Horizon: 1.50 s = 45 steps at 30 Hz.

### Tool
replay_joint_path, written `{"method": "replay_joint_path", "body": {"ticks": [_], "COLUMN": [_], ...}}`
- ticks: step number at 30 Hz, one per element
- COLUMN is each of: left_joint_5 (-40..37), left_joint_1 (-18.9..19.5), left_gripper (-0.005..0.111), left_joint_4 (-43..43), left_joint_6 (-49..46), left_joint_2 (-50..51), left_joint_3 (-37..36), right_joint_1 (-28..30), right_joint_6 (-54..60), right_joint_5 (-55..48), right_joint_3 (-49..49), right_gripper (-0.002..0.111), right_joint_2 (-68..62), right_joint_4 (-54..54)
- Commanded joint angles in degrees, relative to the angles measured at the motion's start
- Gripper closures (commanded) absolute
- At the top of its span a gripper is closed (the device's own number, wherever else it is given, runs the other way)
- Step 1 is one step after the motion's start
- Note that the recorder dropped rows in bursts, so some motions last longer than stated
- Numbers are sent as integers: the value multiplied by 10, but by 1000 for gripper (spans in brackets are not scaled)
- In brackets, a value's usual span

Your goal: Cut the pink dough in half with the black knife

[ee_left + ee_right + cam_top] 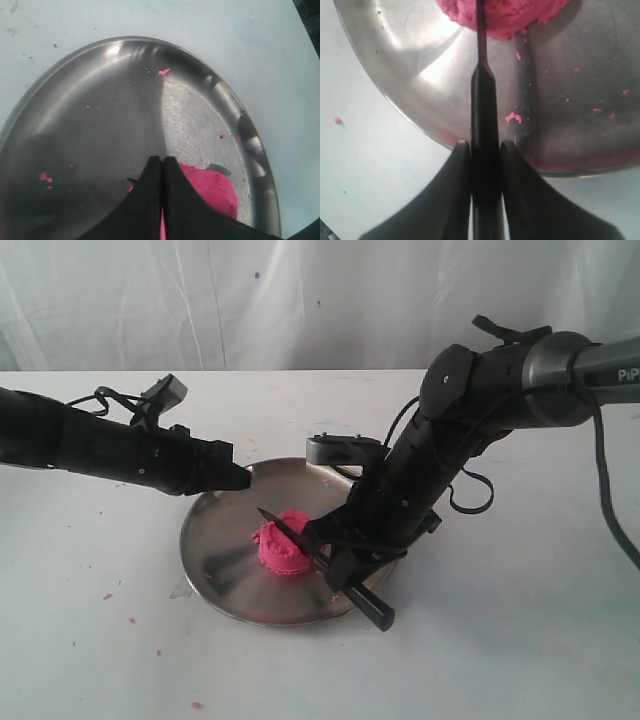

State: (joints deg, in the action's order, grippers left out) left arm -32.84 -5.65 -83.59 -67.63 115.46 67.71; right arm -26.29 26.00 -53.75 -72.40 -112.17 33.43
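The pink dough [283,546] lies near the middle of the steel plate [215,555], which rests on the white desk [90,640]. In the exterior view the dough reads as one lump; no gap or separated halves are visible, so the cut is judged not complete.

The right hand [483,150] is clenched on the handle of the black knife [482,115], fingers [462,165] on either side of the handle. The blade lies across the top of the dough, tip past the far side of the lump and pointing toward the left arm. The right wrist view shows the blade running into the dough near its middle. How deep the edge has entered cannot be told from any view.

The left hand [162,172] is clenched with nothing between its fingers, poised over the plate rim just beside the dough; contact with the plate cannot be confirmed.

Small pink crumbs [513,118] are scattered on the plate and on the desk.

Status, as a judgement: knife grasped and aligned across the lump. Remaining: press the blade fully through to the plate, then confirm two separate pieces
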Motion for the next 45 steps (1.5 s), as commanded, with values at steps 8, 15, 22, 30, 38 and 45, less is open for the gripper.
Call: {"method": "replay_joint_path", "body": {"ticks": [8,15,22,30,38,45], "left_joint_5": [-4,-24,-9,-7,-17,-16], "left_joint_1": [-20,-21,-36,-38,-38,-38], "left_gripper": [107,107,107,107,107,107], "left_joint_4": [-37,-67,-43,-30,-33,-32], "left_joint_6": [-19,-44,-43,-41,-40,-41], "left_joint_2": [34,39,39,59,79,79], "left_joint_3": [-3,4,11,11,11,11], "right_joint_1": [1,1,1,1,1,1], "right_joint_6": [-3,-3,-3,-3,-4,-6], "right_joint_5": [-3,-1,-1,0,6,12], "right_joint_3": [-4,-4,-4,-4,-4,-4], "right_gripper": [108,108,108,108,108,108], "right_joint_2": [7,7,7,7,7,7], "right_joint_4": [-4,-4,-3,-3,-3,-3]}}
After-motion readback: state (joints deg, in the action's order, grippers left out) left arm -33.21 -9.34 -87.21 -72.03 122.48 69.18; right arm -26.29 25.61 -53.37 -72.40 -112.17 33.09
